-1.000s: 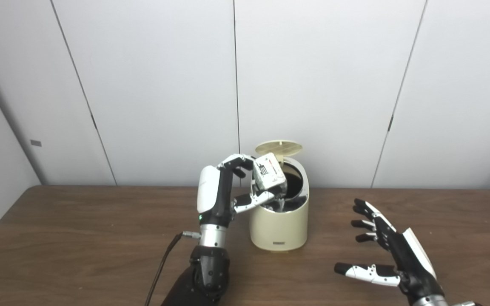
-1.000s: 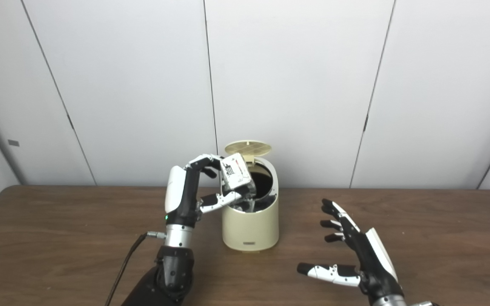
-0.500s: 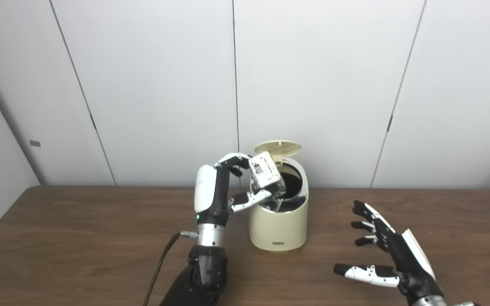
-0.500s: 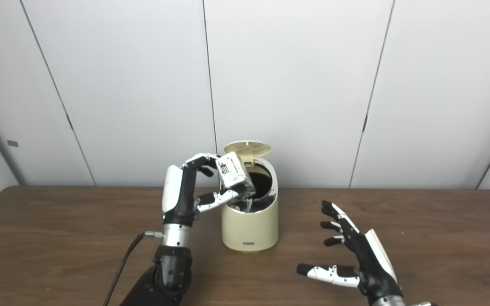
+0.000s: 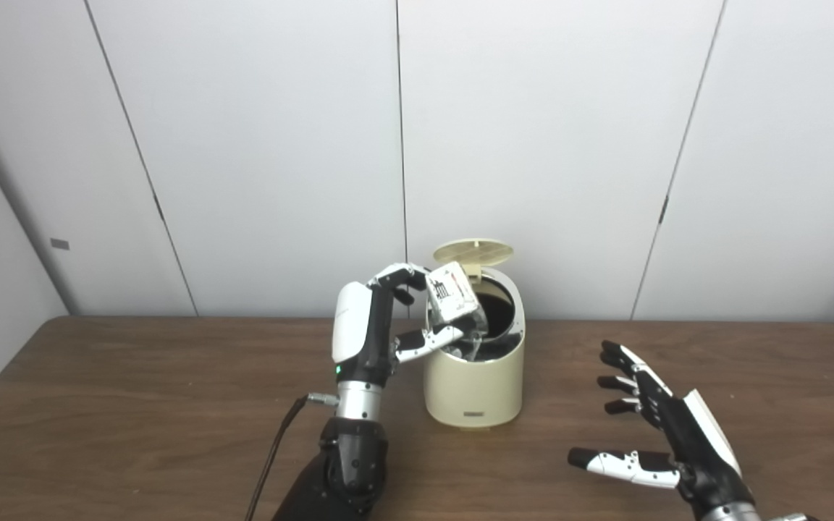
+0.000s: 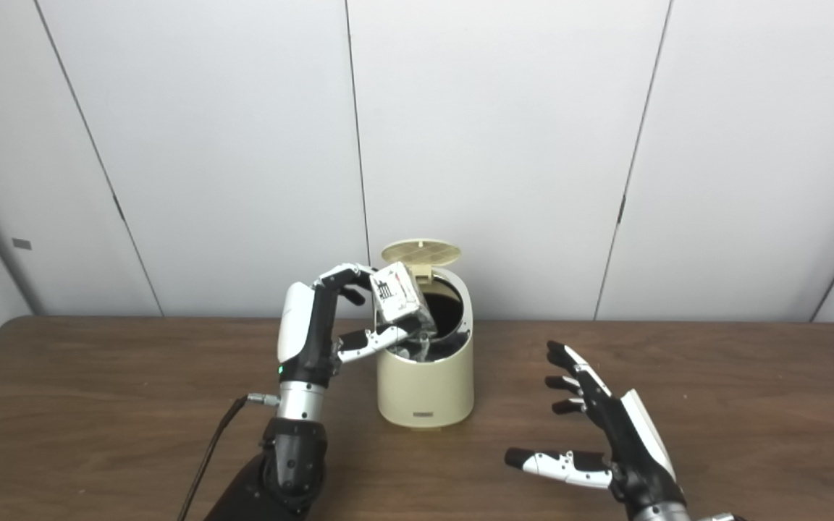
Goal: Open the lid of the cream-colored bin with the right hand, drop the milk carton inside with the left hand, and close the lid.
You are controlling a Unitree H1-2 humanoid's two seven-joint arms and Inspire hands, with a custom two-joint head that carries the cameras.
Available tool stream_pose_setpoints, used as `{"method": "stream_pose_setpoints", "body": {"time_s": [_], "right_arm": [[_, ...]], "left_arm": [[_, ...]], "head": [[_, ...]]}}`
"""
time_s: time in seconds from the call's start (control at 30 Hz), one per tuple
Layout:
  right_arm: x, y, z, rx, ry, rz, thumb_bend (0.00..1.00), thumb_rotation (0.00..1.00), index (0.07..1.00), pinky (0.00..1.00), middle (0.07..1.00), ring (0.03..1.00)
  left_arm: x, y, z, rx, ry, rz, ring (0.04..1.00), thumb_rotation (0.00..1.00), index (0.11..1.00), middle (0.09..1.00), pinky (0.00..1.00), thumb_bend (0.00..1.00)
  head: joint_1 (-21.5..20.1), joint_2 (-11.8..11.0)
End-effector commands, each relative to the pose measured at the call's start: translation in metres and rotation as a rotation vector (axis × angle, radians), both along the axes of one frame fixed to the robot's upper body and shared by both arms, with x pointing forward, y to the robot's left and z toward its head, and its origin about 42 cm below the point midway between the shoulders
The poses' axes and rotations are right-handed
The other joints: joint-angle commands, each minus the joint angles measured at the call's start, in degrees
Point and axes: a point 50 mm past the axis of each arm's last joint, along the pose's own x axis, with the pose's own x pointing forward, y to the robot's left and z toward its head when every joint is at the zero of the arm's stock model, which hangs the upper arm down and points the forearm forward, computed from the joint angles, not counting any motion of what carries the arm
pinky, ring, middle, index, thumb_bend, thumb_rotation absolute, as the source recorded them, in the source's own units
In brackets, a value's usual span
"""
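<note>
White wall panels fill the upper frame above a brown table [image 5: 98,405]. At centre stands the cream-colored bin [image 5: 473,380], its lid [image 5: 473,251] tipped up. Lower right, the right hand [image 5: 659,427] waits, spread and empty. The left hand [image 5: 388,325] grips the milk carton [image 5: 452,292], tilted over the bin's left rim; released off-centre, it might catch the rim and topple outside.

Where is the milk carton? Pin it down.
Centre of both views: the milk carton is tilted in the left hand, at the left rim of the open bin.
</note>
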Motion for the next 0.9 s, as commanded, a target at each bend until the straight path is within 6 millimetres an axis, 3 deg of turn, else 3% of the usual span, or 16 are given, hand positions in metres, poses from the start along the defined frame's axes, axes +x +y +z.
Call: {"method": "stream_pose_setpoints", "body": {"time_s": [0.0,0.03,0.07,0.1,0.17,0.63,0.87], "right_arm": [[0.006,0.0024,0.0203,0.005,-0.093,0.015,0.77,0.29,0.915,0.66,0.897,0.805],[0.0062,0.0023,0.02,0.006,-0.094,0.014,0.77,0.3,0.913,0.66,0.895,0.803],[0.0063,0.0023,0.0197,0.008,-0.093,0.014,0.78,0.29,0.913,0.66,0.895,0.804],[0.0063,0.0023,0.0197,0.01,-0.093,0.014,0.78,0.29,0.913,0.66,0.895,0.805],[0.0059,0.0026,0.02,0.012,-0.093,0.014,0.78,0.29,0.912,0.66,0.894,0.806],[0.0058,0.0017,0.02,0.014,-0.096,0.016,0.78,0.29,0.913,0.68,0.892,0.809],[0.0064,0.0023,0.0198,0.016,-0.092,0.017,0.77,0.27,0.912,0.64,0.892,0.802]], "left_arm": [[0.0088,-0.0018,0.0294,-0.003,-0.078,-0.014,0.606,0.08,0.499,0.626,0.5,0.52],[0.009,-0.0016,0.0293,0.001,-0.071,-0.017,0.613,0.08,0.499,0.632,0.51,0.52],[0.0091,-0.0014,0.0292,0.006,-0.066,-0.018,0.621,0.13,0.58,0.638,0.51,0.66],[0.0092,-0.0012,0.0292,0.009,-0.063,-0.019,0.623,0.16,0.623,0.643,0.52,0.73],[0.0094,-0.0011,0.0289,0.017,-0.046,-0.023,0.627,0.2,0.664,0.652,0.52,0.79],[0.0089,-0.0021,0.0281,0.051,-0.004,-0.034,0.653,0.22,0.709,0.688,0.54,0.86],[0.0086,-0.0013,0.0277,0.039,-0.012,-0.032,0.656,0.22,0.706,0.688,0.55,0.86]], "head": [[0.1,0.0],[0.1,0.0],[0.0,0.1],[0.0,0.1],[0.0,0.1],[0.1,0.2],[0.3,0.1]]}}
